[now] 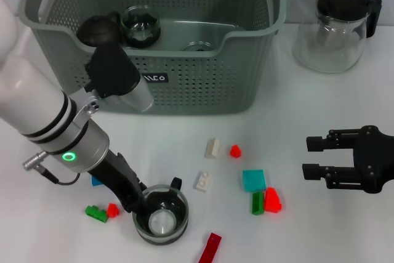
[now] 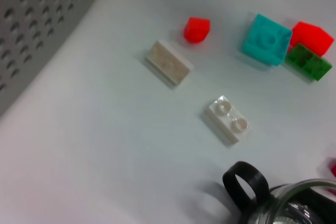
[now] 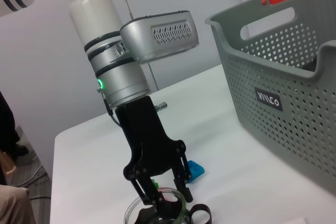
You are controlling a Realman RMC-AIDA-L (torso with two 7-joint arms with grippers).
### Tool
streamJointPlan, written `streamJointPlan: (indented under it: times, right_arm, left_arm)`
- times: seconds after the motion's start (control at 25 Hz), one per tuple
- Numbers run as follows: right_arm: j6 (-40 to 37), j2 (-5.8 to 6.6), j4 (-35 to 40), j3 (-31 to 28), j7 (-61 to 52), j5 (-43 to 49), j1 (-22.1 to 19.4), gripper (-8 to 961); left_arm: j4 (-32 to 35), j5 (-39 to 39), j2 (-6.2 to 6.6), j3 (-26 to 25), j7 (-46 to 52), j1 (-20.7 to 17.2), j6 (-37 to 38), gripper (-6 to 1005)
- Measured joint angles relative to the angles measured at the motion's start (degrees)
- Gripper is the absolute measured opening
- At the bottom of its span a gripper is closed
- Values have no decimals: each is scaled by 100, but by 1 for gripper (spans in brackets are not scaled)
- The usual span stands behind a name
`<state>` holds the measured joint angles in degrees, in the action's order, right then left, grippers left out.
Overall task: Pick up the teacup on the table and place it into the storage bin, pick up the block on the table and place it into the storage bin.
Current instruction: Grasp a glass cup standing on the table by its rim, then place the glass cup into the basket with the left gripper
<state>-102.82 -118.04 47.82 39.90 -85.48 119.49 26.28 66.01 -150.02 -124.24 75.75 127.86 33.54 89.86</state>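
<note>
The teacup (image 1: 162,215), clear glass with a black handle (image 2: 244,183), stands on the table near the front edge. My left gripper (image 1: 140,201) is down at its left rim. The right wrist view shows that gripper (image 3: 161,192) with its fingers (image 3: 143,191) apart, reaching down at the cup's rim (image 3: 157,214). Several blocks lie to the cup's right: two white ones (image 1: 213,148) (image 1: 203,180), a teal one (image 1: 253,180), and red and green ones (image 1: 266,201). The storage bin (image 1: 184,84) stands behind. My right gripper (image 1: 315,156) hovers open at the right, holding nothing.
A glass jug with a black lid (image 1: 335,29) stands at the back right. Glassware (image 1: 140,26) sits inside the bin. A long red block (image 1: 210,248) lies by the front edge. Green, red and blue blocks (image 1: 101,210) lie left of the cup.
</note>
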Motion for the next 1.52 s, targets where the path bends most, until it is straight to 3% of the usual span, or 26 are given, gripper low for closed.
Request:
streamJointPlan:
  times: [0.36, 0.48, 0.56, 0.72, 0.84, 0.88, 1.04, 1.16, 1.36, 1.52]
  right_arm:
    - [-22, 9, -10, 0, 27, -9, -21, 638]
    - [-27, 9, -10, 0, 41, -10, -36, 638]
    - [-34, 9, -10, 0, 39, -15, -39, 638]
    - [-37, 9, -10, 0, 39, -20, -36, 638]
    - [-37, 9, -13, 0, 39, -21, -18, 638]
    - [-37, 9, -15, -1, 38, -17, -9, 638]
    - [-37, 9, -18, 0, 33, -4, -2, 638]
    - [-37, 9, -19, 0, 37, -8, -21, 638]
    - [-37, 4, -27, 0, 52, -18, -51, 638]
    - [-47, 1, -78, 0, 56, 4, -60, 638]
  left_arm:
    - [62, -9, 4, -15, 166, -9, 17, 369]
    - [94, 25, 14, -183, 168, 8, 137, 162]
    - [112, 32, 20, -432, 167, 45, 284, 115]
    - [12, 195, 43, -1406, -27, 201, 716, 45]
    - [-439, 818, 229, -2415, -592, 359, 1330, 46]
    - [-823, 1216, 385, -2880, -897, 440, 1654, 46]
    - [-1883, 2488, 832, -3928, -1400, 594, 2209, 46]
    - [-2117, 3495, 954, -4514, -1261, 618, 2293, 47]
    - [-1891, 4720, 1114, -4853, -380, 885, 1879, 47]
    - [-1355, 4483, 1292, -4419, 208, 1200, 792, 48]
